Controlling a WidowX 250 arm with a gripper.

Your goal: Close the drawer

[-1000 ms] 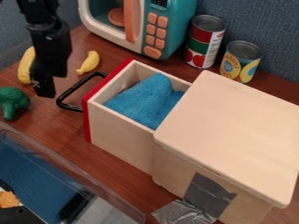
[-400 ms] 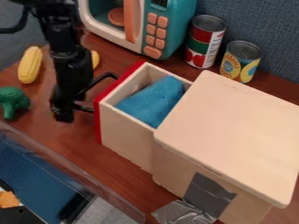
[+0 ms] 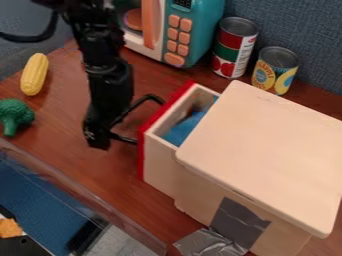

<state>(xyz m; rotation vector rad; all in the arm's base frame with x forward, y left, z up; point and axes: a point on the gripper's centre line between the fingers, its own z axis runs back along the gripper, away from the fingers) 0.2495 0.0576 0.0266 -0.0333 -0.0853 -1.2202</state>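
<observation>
1. While the gripper [image 3: 97, 141] hangs low at the outer bend of the black handle [image 3: 154, 96], the drawer [image 3: 160, 162] stands partly out of the pale wooden box [image 3: 267, 150]; not closed.
2. Gripper state: cannot tell if wide or narrow, nor whether it holds the handle. Its black shape merges with the handle's bend; contact unclear.
3. Drawer interior: blue cloth [image 3: 185, 131] visible near the opening, the rest hidden under the box's overhanging top. Drawer's back end also hidden.
4. Red front panel [image 3: 150, 135] seen at a steep slant. Strip of open drawer lies between it and the box top's edge.
5. Arm covers the left part of the toy microwave [image 3: 202, 32]; microwave top cut off by the view. Box cut off at right and bottom.
6. Gray tape [image 3: 239, 220] on the box's near side, more crumpled at its foot.
7. Bare wood of the counter [image 3: 70, 132] runs between gripper and broccoli [image 3: 15, 116], which meets the left edge. Corn [image 3: 34, 74] lies beyond, well apart from the handle.
8. Clear bin's rim [image 3: 73, 189] slants across lower left, apart from the drawer. Two cans [image 3: 234, 50] [image 3: 274, 72] upright behind the box.
</observation>
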